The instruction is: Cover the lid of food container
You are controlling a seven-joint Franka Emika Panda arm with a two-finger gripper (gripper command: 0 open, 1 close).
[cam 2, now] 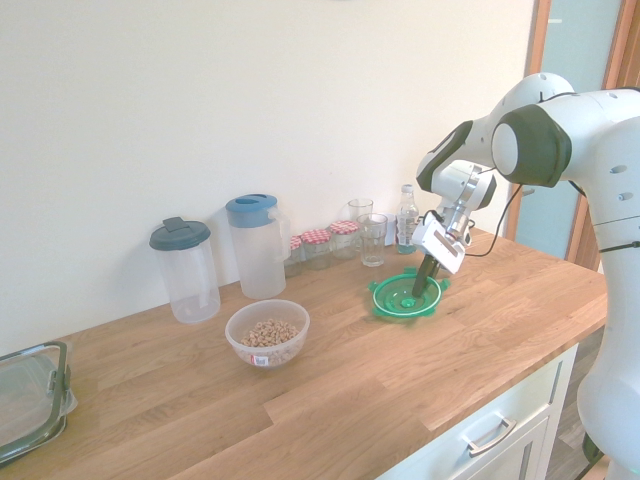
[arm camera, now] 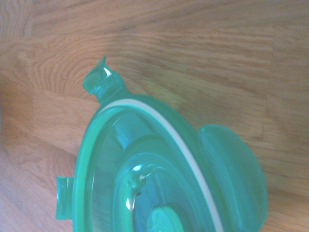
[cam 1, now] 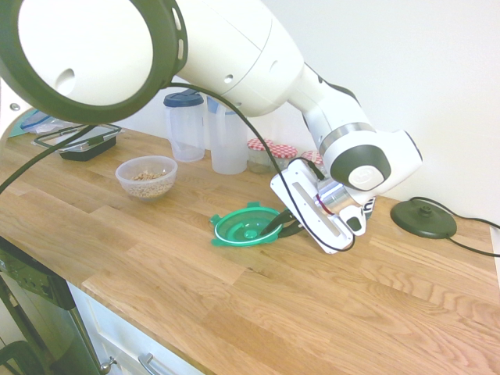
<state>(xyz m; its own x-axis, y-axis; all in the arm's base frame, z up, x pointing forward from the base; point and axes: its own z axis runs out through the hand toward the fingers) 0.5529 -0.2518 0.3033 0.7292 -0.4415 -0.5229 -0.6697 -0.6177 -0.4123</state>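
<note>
The green lid (cam 1: 244,226) lies upside down on the wooden counter, its clip tabs sticking out; in the second exterior view the lid (cam 2: 400,298) is right of centre. My gripper (cam 1: 276,226) reaches down at a slant and its dark fingers are shut on the lid's rim on the arm's side; the gripper (cam 2: 420,287) shows the same there. The wrist view shows part of the lid (arm camera: 159,159) with its white ring. The food container (cam 1: 146,177), a small clear bowl holding brown grains, stands apart to the left; in the other view the food container (cam 2: 267,334) is nearer the counter's front.
Two tall clear jugs (cam 1: 186,125) (cam 1: 226,137) and red-checked jars (cam 1: 269,152) stand along the wall. A black-rimmed clear box (cam 1: 86,141) sits at the far left, a black round base (cam 1: 424,219) at the right. Glasses (cam 2: 372,240) and a bottle (cam 2: 406,218) stand behind the lid.
</note>
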